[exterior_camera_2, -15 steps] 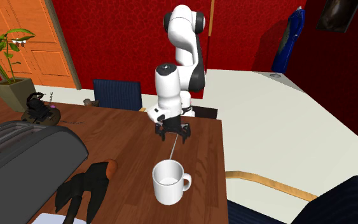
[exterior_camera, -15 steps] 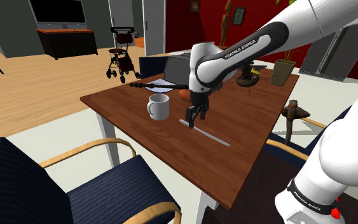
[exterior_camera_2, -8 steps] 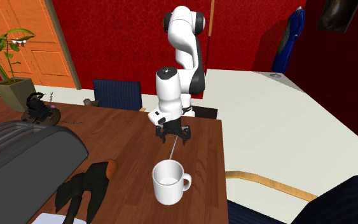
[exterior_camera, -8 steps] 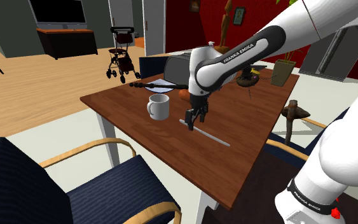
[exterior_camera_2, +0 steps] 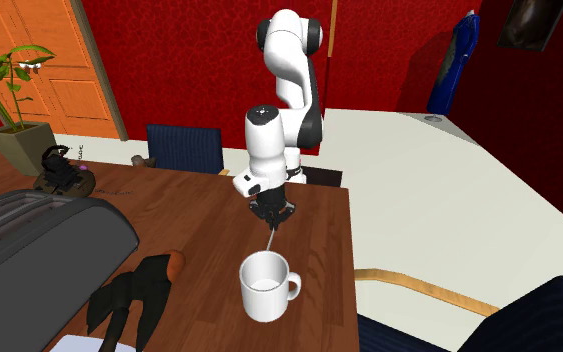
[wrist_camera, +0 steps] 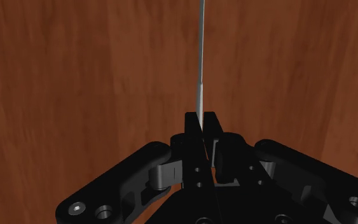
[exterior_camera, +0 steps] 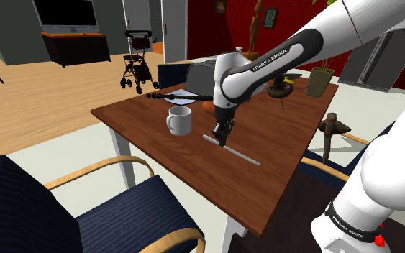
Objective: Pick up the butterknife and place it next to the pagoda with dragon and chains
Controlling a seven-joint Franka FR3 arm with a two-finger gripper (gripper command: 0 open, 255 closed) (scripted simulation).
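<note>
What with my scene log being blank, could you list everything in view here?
table: one, brown wood, under everything
butterknife: one, grey, flat on table, clasped near its middle
mug: one, white, beside butterknife
toaster: one, grey, on table
pagoda: one, dark, on table near plant
plant: one, green, potted, table corner
chairs: several, dark blue, around table
arm: one, white, over table
end effector: one, black, shut on butterknife

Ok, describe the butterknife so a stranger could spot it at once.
Find the brown wooden table and the white mug on it. Beside the mug lies the butterknife, a thin grey strip flat on the wood, black jaws shut on it near its middle. Unlike its bulky or dark neighbours, it is a pale sliver.
</note>
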